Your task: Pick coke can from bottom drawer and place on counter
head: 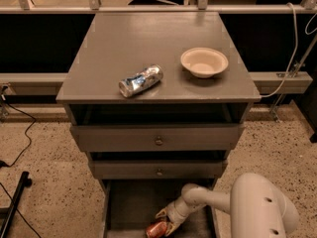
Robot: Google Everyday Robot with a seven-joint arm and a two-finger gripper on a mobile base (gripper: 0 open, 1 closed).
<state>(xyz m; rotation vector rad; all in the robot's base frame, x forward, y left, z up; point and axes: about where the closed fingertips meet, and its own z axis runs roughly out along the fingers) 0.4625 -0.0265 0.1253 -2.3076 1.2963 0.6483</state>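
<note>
The coke can (156, 229), red, lies on its side on the floor of the open bottom drawer (130, 207), at the bottom edge of the view. My gripper (165, 221) reaches down into that drawer from the right, and its fingers stand around the can's right end. The white arm (233, 202) comes in from the lower right. The grey counter (143, 48) on top of the cabinet holds other things.
A dented silver-and-blue can (141, 81) lies on the counter at left of centre. A cream bowl (204, 62) stands at its right. Two shallower drawers with round knobs (158, 141) sit above the open drawer. A black stand (12, 202) is on the floor at left.
</note>
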